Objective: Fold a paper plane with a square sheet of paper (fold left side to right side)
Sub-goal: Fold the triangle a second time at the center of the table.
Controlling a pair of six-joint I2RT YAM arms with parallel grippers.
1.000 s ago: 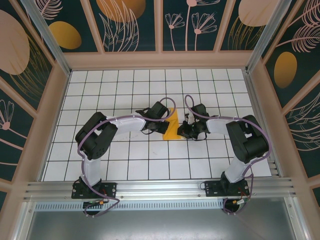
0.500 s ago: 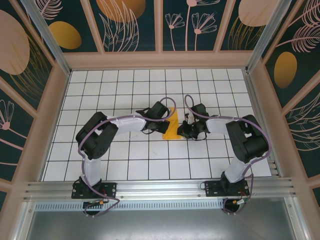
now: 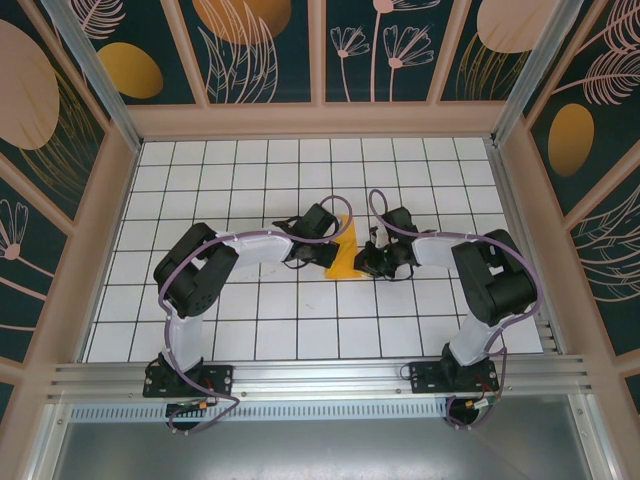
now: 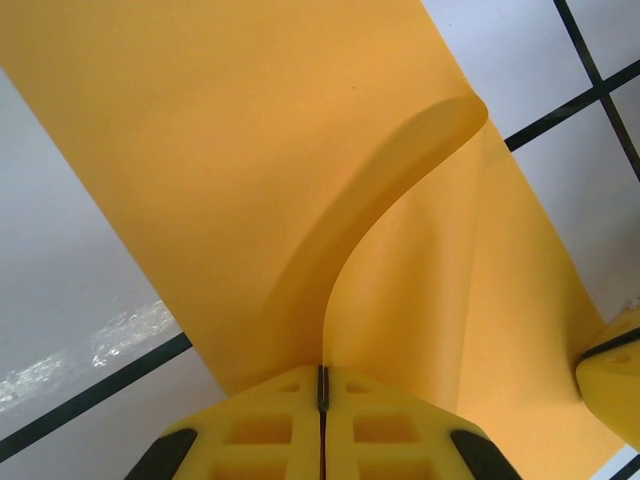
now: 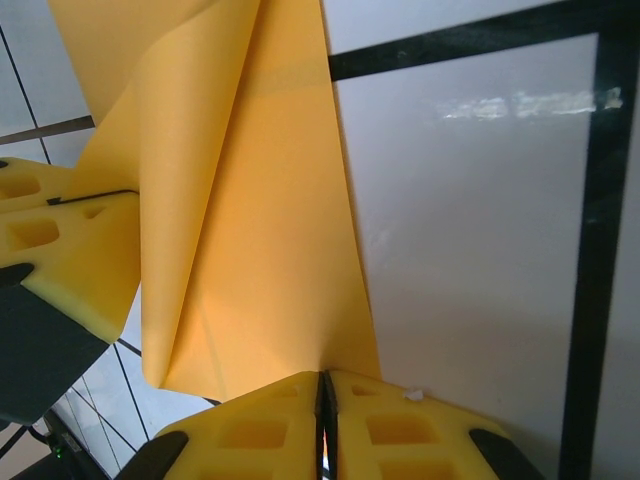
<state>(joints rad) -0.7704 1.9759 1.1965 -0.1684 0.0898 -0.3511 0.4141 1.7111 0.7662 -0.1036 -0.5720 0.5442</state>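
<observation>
The orange-yellow sheet of paper [image 3: 343, 258] lies mid-table, with one flap curled over. My left gripper [image 3: 329, 249] meets it from the left and my right gripper [image 3: 366, 262] from the right. In the left wrist view my left gripper [image 4: 322, 372] is shut on the edge of a flap of the paper [image 4: 250, 150] that curls upward. My right gripper [image 5: 325, 378] is slightly open at the paper's [image 5: 260, 250] right edge, just above the tile. Each wrist view catches the other gripper's yellow finger beside the paper.
The white table [image 3: 250, 310] has a black grid and is walled on three sides by dark panels printed with flowers [image 3: 250, 40]. Both arms bend inward from their bases at the near rail [image 3: 320, 378]. Bare tiles surround the paper.
</observation>
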